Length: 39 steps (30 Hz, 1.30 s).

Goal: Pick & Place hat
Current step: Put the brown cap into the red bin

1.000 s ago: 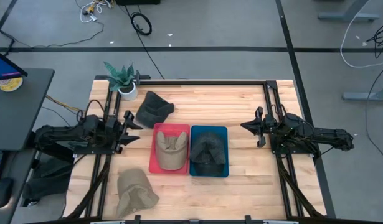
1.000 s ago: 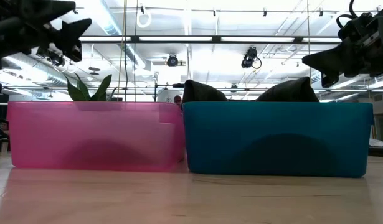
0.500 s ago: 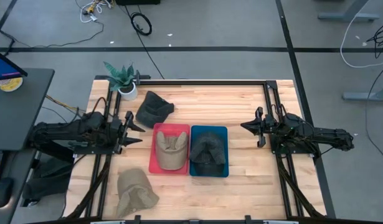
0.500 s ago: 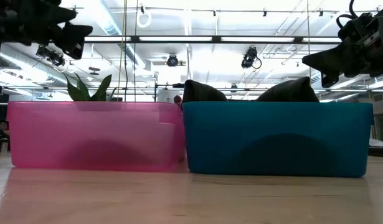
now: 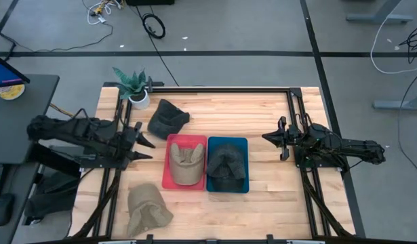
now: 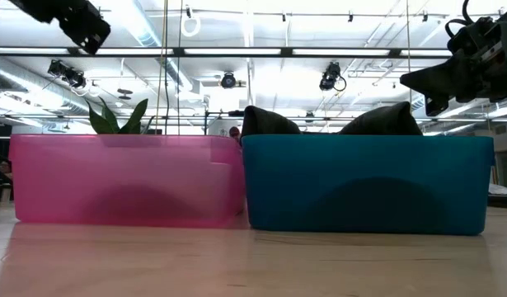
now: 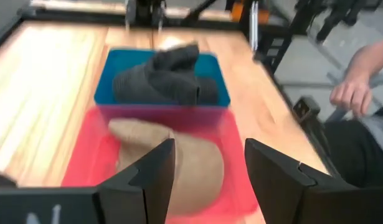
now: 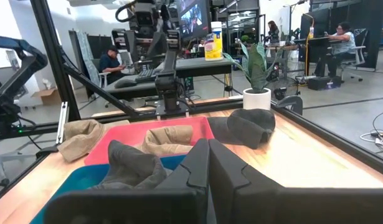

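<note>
High view — tan hat [image 5: 184,164], lengthwise in bin [image 5: 170,181]

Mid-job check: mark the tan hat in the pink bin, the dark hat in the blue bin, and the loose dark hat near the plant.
tan hat [image 5: 186,165], high view, on its crown.
dark hat in the blue bin [image 5: 226,163], high view, on its crown.
loose dark hat [image 5: 167,117], high view, on its middle folds.

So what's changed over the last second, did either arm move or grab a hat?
The left end effector, open and empty, shifted slightly and turned, at about the same height beside the pink bin. Nothing was gripped or released. The right end effector, shut and empty, stayed put, as did all four hats, the blue bin and the plant.
</note>
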Tool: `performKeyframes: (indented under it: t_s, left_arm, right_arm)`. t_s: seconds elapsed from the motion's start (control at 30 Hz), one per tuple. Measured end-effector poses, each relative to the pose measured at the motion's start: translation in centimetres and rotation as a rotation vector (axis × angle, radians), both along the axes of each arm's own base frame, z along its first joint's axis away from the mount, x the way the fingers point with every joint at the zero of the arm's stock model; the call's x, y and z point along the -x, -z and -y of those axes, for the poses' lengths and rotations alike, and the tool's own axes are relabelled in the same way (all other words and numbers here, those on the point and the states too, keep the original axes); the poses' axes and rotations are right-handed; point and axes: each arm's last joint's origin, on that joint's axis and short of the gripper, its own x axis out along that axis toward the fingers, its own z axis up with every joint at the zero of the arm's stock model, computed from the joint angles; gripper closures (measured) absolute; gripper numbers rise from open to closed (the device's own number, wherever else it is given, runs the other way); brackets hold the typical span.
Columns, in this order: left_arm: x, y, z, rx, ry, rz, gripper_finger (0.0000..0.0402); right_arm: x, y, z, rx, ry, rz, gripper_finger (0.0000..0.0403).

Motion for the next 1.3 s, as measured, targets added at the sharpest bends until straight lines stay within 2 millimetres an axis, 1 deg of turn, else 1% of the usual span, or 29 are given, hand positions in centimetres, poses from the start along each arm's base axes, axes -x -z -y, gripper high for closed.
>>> performKeyframes:
  t_s: [0.13, 0.27, 0.4, 0.5, 0.8, 0.97, 1.13, 1.3]
  left_arm:
    - [-0.4, -0.9, 0.7, -0.004, -0.023, -0.117, 0.0204]
    - [-0.7, -1.4, 1.5, 0.005, -0.039, -0.239, 0.0204]
    - [-1.0, -1.3, 2.4, 0.031, -0.056, -0.362, 0.0204]
    - [-1.5, -1.4, 3.3, 0.093, -0.093, -0.434, 0.0204]
    - [-3.1, -0.8, 7.6, 0.115, -0.071, -0.639, 0.0204]
    - [-3.1, -0.9, 9.7, 0.062, -0.123, -0.736, 0.0204]
    - [-3.3, -1.6, 12.0, 0.064, -0.161, -0.782, 0.0204]
    - [-3.3, -1.4, 14.1, 0.014, -0.201, -0.817, 0.0204]
  right_arm:
    - [0.0, 0.0, 0.0, 0.0, 0.0, 0.0, 0.0394]
    - [0.0, 0.0, 0.0, 0.0, -0.001, 0.0, 0.0394]
    - [0.0, 0.0, 0.0, 0.0, -0.001, 0.0, 0.0394]
    - [0.0, 0.0, 0.0, 0.0, -0.001, 0.0, 0.0394]
    - [0.0, 0.0, 0.0, 0.0, -0.001, 0.0, 0.0394]
    - [0.0, 0.0, 0.0, 0.0, -0.001, 0.0, 0.0394]
    - [0.0, 0.0, 0.0, 0.0, -0.001, 0.0, 0.0394]
    - [0.0, 0.0, 0.0, 0.0, -0.001, 0.0, 0.0394]
